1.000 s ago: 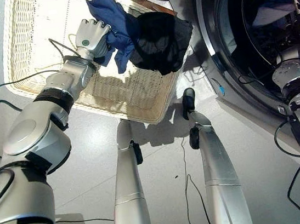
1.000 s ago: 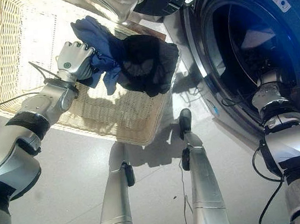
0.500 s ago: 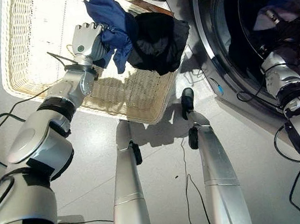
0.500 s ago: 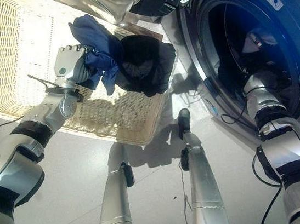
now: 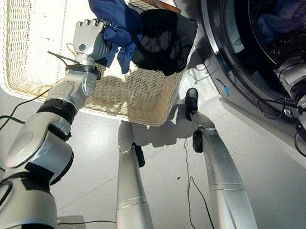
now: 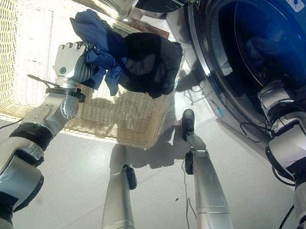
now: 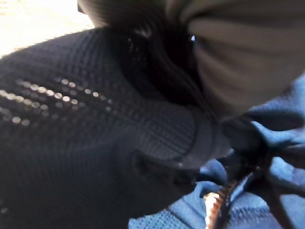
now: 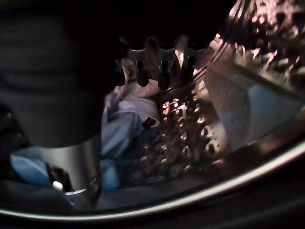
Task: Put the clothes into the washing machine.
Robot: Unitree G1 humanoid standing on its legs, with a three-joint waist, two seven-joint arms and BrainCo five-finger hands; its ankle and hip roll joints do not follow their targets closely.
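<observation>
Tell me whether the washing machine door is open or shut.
Open: the washing machine shows its bare round opening, the right arm reaches into the drum, and light blue clothes lie inside.

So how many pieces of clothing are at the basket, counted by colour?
Blue garment, held by the left robot hand: 1
Black garment, draped over the wicker basket rim: 1
Total: 2

The right hand has gone deeper into the drum, past where it showed half a second ago; pale cloth lies beyond its fingers.
</observation>
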